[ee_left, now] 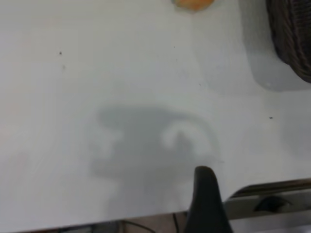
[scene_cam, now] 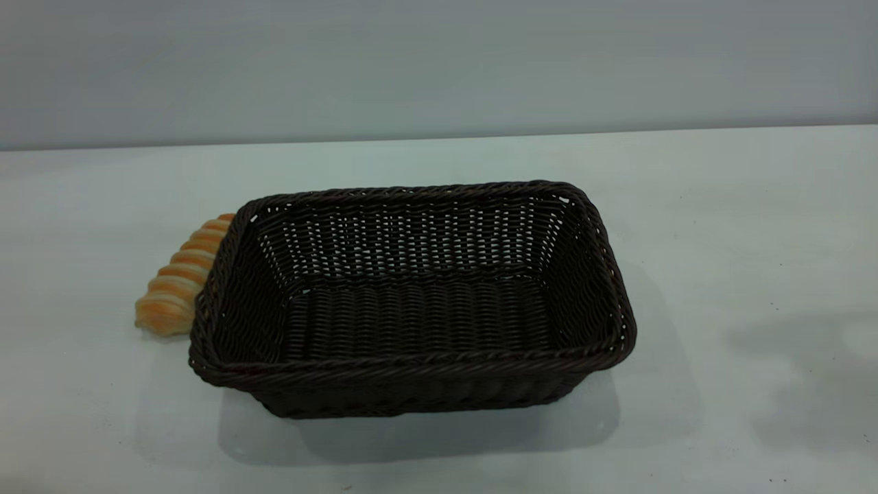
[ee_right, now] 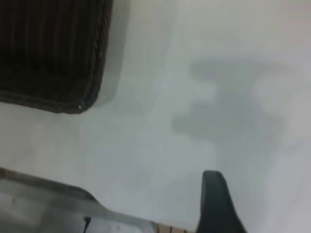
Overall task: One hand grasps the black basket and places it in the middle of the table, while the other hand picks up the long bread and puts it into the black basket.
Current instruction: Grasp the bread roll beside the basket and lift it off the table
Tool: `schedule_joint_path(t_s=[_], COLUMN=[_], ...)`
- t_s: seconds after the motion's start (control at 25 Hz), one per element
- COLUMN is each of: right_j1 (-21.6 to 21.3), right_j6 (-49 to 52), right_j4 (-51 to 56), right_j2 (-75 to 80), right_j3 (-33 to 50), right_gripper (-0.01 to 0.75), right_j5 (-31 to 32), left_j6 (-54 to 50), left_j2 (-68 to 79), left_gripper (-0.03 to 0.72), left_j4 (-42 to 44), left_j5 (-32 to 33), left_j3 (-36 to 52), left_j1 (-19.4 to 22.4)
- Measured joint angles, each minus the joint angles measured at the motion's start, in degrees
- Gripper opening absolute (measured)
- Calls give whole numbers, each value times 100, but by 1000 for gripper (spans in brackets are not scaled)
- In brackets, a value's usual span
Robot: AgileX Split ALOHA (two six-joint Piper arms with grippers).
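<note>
The black basket (scene_cam: 411, 302) sits on the worktop (scene_cam: 741, 226), near the middle of it. It stands flat with its open side up. Nothing lies inside it. Its woven sides slope outward, and light shows through the little gaps in the far wall. A thick braided rim runs all the way around the top.

The long bread (scene_cam: 180, 278) lies on the worktop just outside the basket, by the basket's left short side. One end of the bread goes behind the basket's rim, so you cannot tell if the two are touching. The bread has golden-orange ridges that twist around it.

No arm shows in the exterior view.

In the left wrist view, one dark finger (ee_left: 206, 201) of the left hand sticks up over the bare worktop (ee_left: 97, 73). A corner of the basket (ee_left: 291, 39) and a bit of the bread (ee_left: 193, 4) peek in far from it. The left hand holds nothing that shows. Only one finger shows, so you cannot tell if this hand is wide or narrow.

In the right wrist view, one dark finger (ee_right: 216, 204) of the right hand shows over the worktop (ee_right: 218, 48). A corner of the basket (ee_right: 53, 53) lies well apart from it. Again, you cannot tell if this hand is wide or narrow.
</note>
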Motion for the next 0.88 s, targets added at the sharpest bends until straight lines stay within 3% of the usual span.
schedule_joint_path(t_s=[0.28,0.64,0.88], right_j1=[0,0,0], right_j6=[15,19,14], right_j4=[51,100,100], right_j2=[-776,-832,-832], right_j3=[92,114,114], right_gripper=[497,497,497], right_j5=[72,72,72], left_j6=[495,898,915], left_j2=[1975,4184,5164], left_gripper=[549,543,543], left_j4=[11,339,399], left_j5=[-1195,-1517,-2196], left_j3=[-195,-1545,-2088], left_j1=[0,0,0])
